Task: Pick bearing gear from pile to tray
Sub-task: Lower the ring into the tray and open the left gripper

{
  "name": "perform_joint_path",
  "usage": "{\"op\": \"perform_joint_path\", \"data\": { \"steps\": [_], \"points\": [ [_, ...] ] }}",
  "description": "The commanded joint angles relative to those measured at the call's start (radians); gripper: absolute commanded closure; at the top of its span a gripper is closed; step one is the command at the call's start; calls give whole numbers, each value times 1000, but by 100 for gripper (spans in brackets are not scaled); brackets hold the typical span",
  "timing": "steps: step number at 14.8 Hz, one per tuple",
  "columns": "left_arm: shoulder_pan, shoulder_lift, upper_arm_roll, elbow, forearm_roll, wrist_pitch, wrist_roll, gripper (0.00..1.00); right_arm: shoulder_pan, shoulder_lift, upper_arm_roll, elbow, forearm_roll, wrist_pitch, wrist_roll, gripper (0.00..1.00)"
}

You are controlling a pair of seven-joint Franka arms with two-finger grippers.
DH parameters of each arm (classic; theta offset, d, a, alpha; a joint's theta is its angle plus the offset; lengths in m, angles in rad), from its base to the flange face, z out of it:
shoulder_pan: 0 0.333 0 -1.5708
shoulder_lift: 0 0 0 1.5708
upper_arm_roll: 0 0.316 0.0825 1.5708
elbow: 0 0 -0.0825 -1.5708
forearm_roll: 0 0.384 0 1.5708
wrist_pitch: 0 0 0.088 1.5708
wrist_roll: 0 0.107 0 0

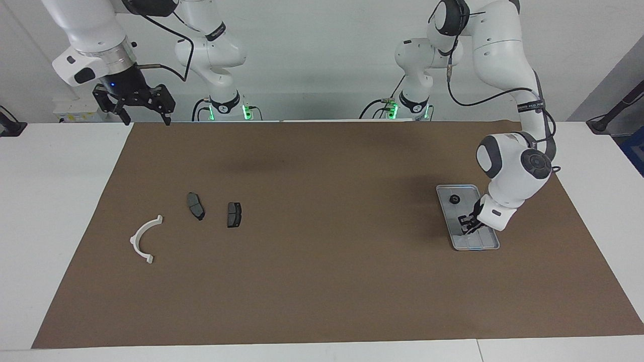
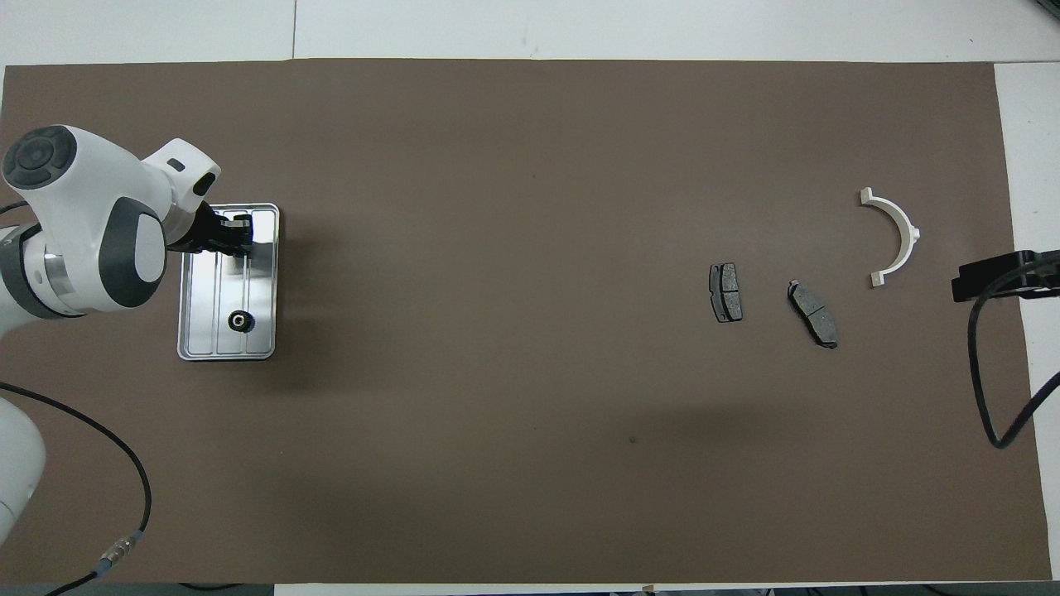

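Note:
The silver tray [image 1: 465, 191] [image 2: 207, 331] lies toward the left arm's end of the table. One small black bearing gear [image 1: 454, 199] [image 2: 240, 320] sits in it, at the end nearer the robots. My left gripper [image 1: 468, 224] [image 2: 238, 233] is low over the tray's other end; it holds a small part. The pile lies toward the right arm's end: a white half-ring bracket [image 1: 143, 239] [image 2: 894, 236] and two dark brake pads [image 1: 195, 205] [image 1: 234, 214] [image 2: 813, 313] [image 2: 725, 292]. My right gripper [image 1: 145, 119] waits raised and open over the mat's edge.
A brown mat [image 1: 322, 281] [image 2: 513, 414] covers most of the white table. The right arm's black cable [image 2: 994, 397] hangs over the mat's edge by the pile.

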Motion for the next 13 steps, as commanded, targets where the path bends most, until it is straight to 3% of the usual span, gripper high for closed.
{"op": "perform_joint_path", "data": {
  "steps": [1, 2, 3, 4, 6, 8, 9, 11, 13],
  "points": [
    [15, -50, -3, -62, 15, 30, 18, 91, -17, -6, 10, -8, -4, 12, 11, 0],
    [15, -52, -3, -67, 15, 35, 18, 86, -18, -6, 10, -8, -4, 13, 10, 0],
    [15, -52, -3, -68, 15, 36, 18, 70, -18, -6, 10, -8, -4, 15, 10, 0],
    [15, -52, -3, -67, 15, 36, 19, 41, -17, -6, 10, -8, -6, 15, 10, 0],
    [15, -50, -3, -56, 15, 36, 19, 34, -18, -8, 10, -8, -4, 13, 10, 0],
    [15, -47, -3, -34, 15, 18, 19, 21, -17, -8, 10, -8, -4, 15, 11, 0],
    [16, -49, -3, -16, 13, 4, 19, 20, -17, -8, 10, -8, -4, 15, 11, 0],
    [22, -53, -1, 28, 13, -61, 19, 18, -18, -8, 10, -8, -4, 15, 11, 0],
    [22, -79, -1, 73, 13, -143, 19, 8, -18, -8, 10, -8, -3, 15, 11, 0]
  ]
}}
